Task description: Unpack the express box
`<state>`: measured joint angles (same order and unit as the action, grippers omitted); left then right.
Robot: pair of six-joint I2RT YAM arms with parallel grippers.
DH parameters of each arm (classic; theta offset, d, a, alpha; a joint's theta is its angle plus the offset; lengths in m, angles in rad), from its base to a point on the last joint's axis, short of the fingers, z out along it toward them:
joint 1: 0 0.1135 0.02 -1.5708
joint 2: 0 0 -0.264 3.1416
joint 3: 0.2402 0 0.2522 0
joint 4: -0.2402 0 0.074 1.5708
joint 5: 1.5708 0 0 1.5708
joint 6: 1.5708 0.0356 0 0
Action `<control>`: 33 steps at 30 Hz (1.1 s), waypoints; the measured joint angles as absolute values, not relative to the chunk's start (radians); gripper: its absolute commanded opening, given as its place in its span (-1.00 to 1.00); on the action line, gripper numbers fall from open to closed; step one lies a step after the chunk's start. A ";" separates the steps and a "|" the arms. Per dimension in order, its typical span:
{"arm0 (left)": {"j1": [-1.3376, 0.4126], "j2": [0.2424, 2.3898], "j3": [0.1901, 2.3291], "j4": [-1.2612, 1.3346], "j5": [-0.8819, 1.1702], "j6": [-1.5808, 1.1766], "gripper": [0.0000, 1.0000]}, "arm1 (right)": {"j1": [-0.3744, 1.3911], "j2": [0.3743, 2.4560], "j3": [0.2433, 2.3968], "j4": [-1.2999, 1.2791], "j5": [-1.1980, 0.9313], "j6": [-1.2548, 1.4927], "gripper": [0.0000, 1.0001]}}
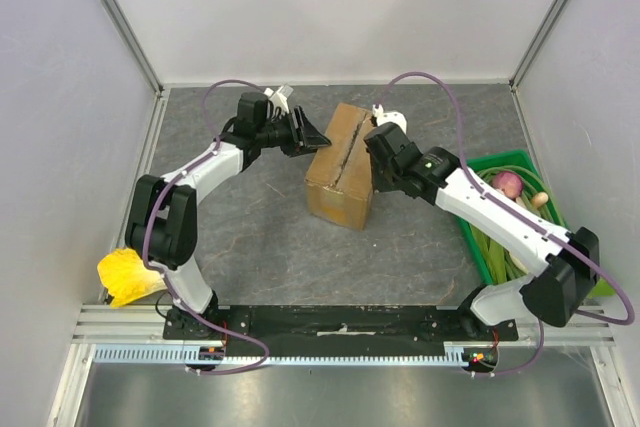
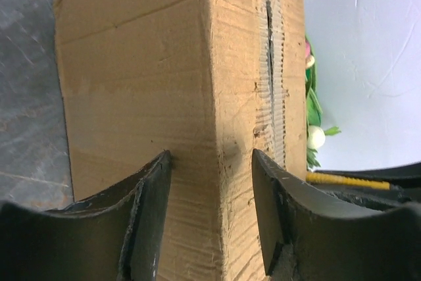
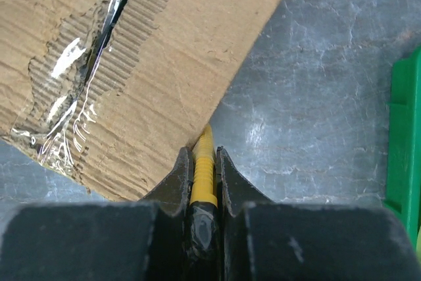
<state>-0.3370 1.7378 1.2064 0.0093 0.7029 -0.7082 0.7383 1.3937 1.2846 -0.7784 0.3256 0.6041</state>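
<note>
The express box (image 1: pixel 340 162), a plain brown carton, stands mid-table with its flaps closed along a centre seam. My left gripper (image 1: pixel 318 137) is open at the box's left side. In the left wrist view its fingers (image 2: pixel 154 189) straddle a corner edge of the box (image 2: pixel 164 64), one on each face. My right gripper (image 1: pixel 378 142) is at the box's right side, shut on a yellow ribbed tool (image 3: pixel 204 159). The tool's tip touches the box's edge (image 3: pixel 131 64). Torn clear tape lies along the seam (image 3: pixel 99 51).
A green plastic crate (image 1: pixel 490 160) of vegetables, with a purple onion (image 1: pixel 508 183), stands to the right under the right arm; its edge shows in the right wrist view (image 3: pixel 404 149). A yellow object (image 1: pixel 130 275) lies at the near left edge. White walls enclose the table.
</note>
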 measured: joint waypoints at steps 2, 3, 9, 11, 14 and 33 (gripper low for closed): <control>-0.334 1.754 1.222 0.020 0.677 -0.703 0.16 | 0.744 1.426 1.314 -0.769 0.333 0.591 -1.00; -0.333 1.759 1.230 0.023 0.663 -0.699 0.17 | 0.746 1.438 1.324 -0.766 0.336 0.588 -1.00; -0.332 1.758 1.283 -0.059 0.595 -0.626 0.32 | 0.754 1.454 1.346 -0.756 0.364 0.514 -1.00; -0.327 1.739 1.291 -0.113 0.566 -0.585 0.36 | 0.756 1.452 1.364 -0.763 0.367 0.447 -1.00; -0.307 1.691 1.287 -0.174 0.553 -0.542 0.40 | 0.757 1.440 1.423 -0.791 0.360 0.356 -1.00; -0.218 1.442 0.991 -0.160 0.801 -0.530 -0.01 | 0.783 1.353 1.402 -0.547 0.004 0.181 -1.00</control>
<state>-0.2180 1.4422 0.9905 -0.1596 0.8005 -0.5304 0.7834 1.3533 1.4021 -0.5472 0.0036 0.1814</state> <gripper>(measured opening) 0.533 0.133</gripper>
